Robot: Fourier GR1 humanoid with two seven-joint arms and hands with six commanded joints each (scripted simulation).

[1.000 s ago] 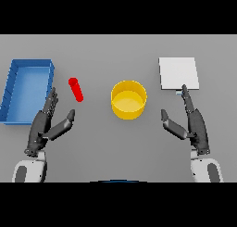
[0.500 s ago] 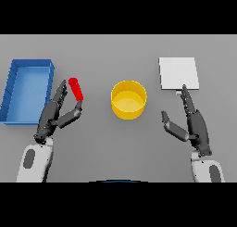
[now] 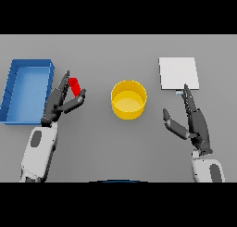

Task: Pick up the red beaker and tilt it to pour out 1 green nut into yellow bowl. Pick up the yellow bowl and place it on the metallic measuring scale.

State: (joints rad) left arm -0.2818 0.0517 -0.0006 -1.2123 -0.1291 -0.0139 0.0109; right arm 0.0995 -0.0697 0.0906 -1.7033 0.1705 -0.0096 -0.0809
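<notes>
The red beaker stands upright on the grey table, left of centre. My left hand is right at it, fingers straight along its left side and the thumb reaching in front of its lower end, hiding part of it. The yellow bowl stands in the middle of the table; no nut is visible. The metallic scale is a pale square plate at the back right. My right hand hovers open just below the scale, fingers pointing toward its front edge, apart from the bowl.
A blue tray with raised walls sits at the far left, its right wall close beside my left hand.
My left hand has moved forward and right, from the table's front up to the red beaker, its fingers now around the beaker's sides. The right hand has barely shifted.
</notes>
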